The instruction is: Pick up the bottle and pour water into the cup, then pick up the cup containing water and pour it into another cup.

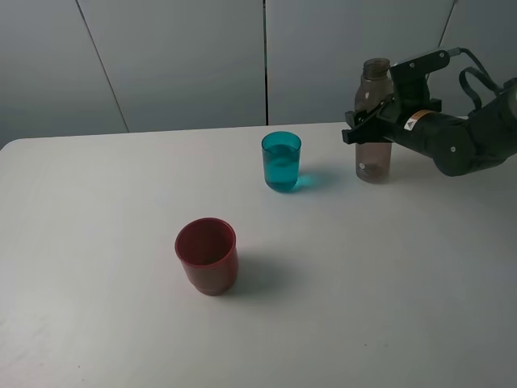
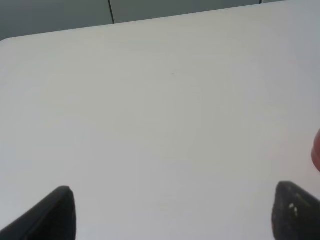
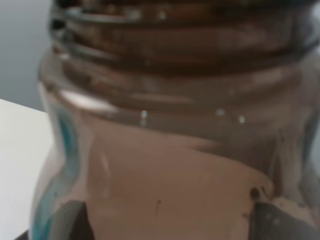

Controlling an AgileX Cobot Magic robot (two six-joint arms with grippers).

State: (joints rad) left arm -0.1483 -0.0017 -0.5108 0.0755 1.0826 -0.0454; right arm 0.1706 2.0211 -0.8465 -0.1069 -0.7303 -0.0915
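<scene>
- The right gripper point(image 1: 371, 123) is at the bottle point(image 1: 374, 162), at about half its height, with one jaw on each side. Whether the jaws press it or only stand beside it, I cannot tell.
- The bottle stands upright on the tabletop point(image 1: 97, 323), near the far edge toward the right corner, with little water at its bottom.
- The left gripper point(image 2: 172, 212) is spread wide and holds nothing, over bare tabletop.
- The cup point(image 1: 281, 162) stands upright near the middle of the far edge, near the bottle but apart from it. It seems to hold water.
- The red cup point(image 1: 207, 255) is upright, well apart, nearer the front edge.
- I judge that the first pour is done, so the cup is next. The right gripper is nearer to it and should come from the side at its upright wall.
</scene>
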